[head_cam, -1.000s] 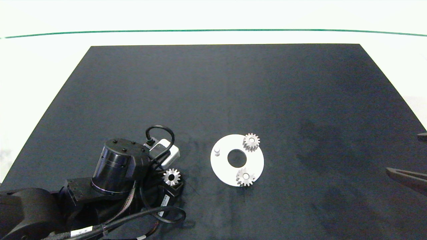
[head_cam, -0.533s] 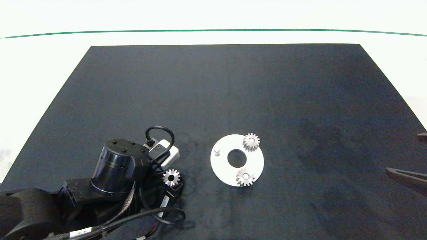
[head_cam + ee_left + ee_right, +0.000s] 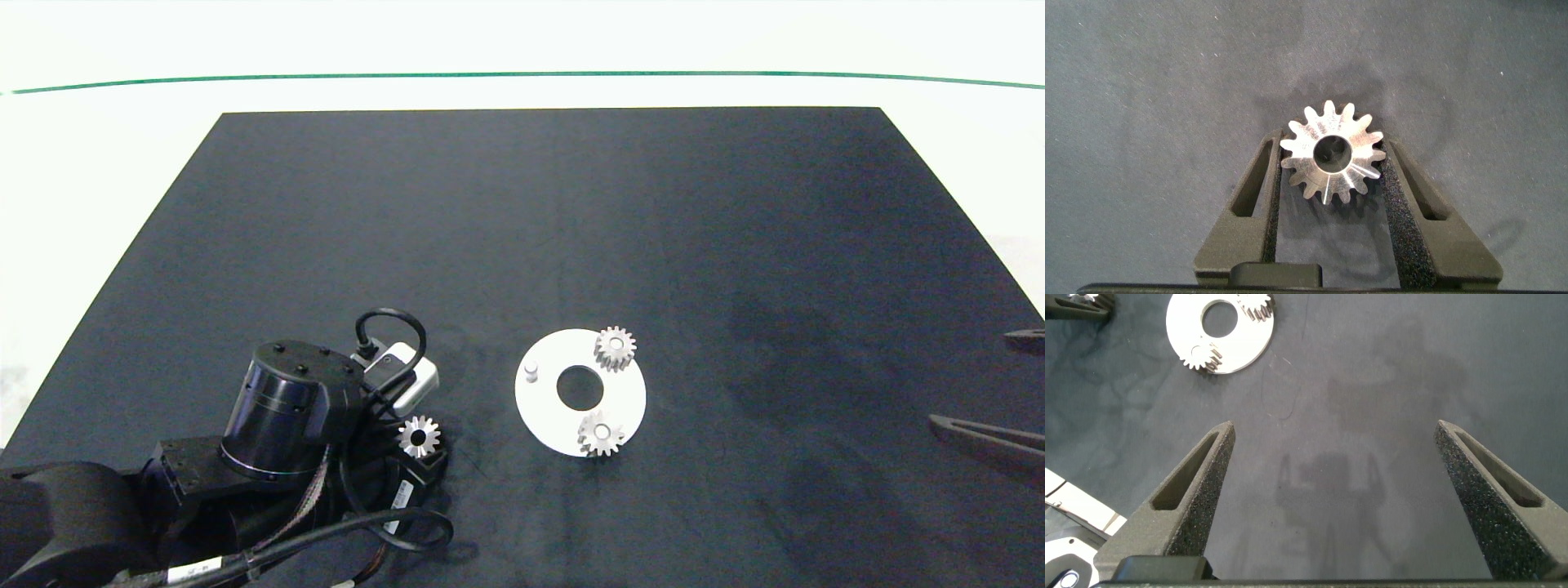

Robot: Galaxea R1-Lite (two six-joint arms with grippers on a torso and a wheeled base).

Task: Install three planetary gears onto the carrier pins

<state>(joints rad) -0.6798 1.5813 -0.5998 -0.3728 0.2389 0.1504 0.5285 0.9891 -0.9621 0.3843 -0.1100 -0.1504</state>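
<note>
Black matting (image 3: 522, 229) covers the table, with a pale floor and a thin green line (image 3: 522, 75) beyond its far edge. At the near left corner the left arm lies low over the mat, and the left gripper (image 3: 420, 449) has its two fingers drawn in against a loose gear (image 3: 419, 436), one foam pad on each side of its teeth. The left wrist view shows that grip plainly: the silver gear (image 3: 1332, 161) sits between the fingers (image 3: 1404, 204), pointed teeth pressing the pads, its round centre hole dark. Just right of it lies the white disc (image 3: 547, 408), flat, with a large hole in its middle. One bare pin (image 3: 531, 371) stands upright near the disc's left rim. A second gear (image 3: 615, 349) sits on the far-right pin and a third gear (image 3: 601, 434) on the near pin, each with a pale peg top showing in its hole. At the right edge the right gripper (image 3: 1335, 498) hangs well apart from the disc, fingers spread wide and holding nothing; the head view catches only its dark fingertips (image 3: 980, 433), while its wrist view shows the disc (image 3: 1241, 345) far off with two gears seated.
</note>
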